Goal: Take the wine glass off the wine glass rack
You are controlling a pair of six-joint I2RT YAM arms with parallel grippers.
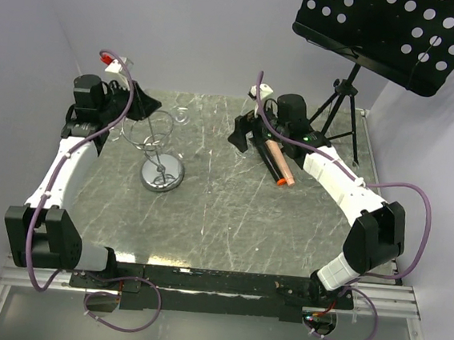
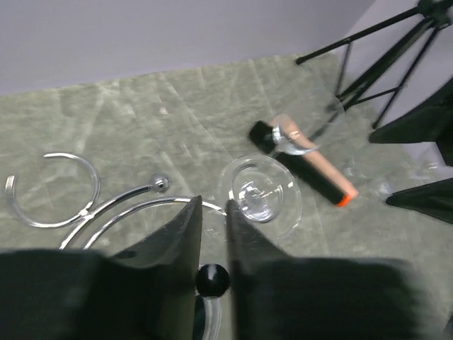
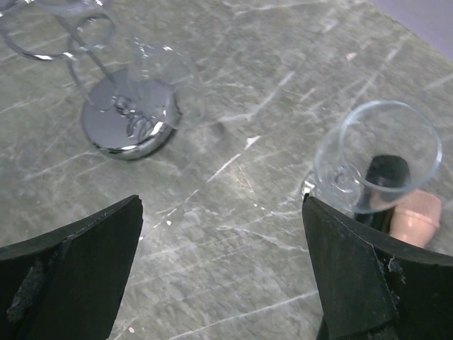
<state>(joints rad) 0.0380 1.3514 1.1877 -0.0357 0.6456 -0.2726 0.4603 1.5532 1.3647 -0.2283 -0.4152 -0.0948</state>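
Wine glass (image 2: 258, 193) at rack (image 1: 162, 177) arm's end, left gripper (image 2: 212, 207) nearly closed, hold unclear; right gripper (image 3: 221, 209) wide open, empty

Two wine glasses (image 2: 258, 193), one wine glass rack (image 1: 162, 176), two pen-like tubes (image 1: 278, 162), one music stand (image 1: 385, 28), two robot arms (image 1: 66, 172).

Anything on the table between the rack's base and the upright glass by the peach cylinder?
Nothing. In the right wrist view only bare, scratched table runs from the rack's base to the upright glass.
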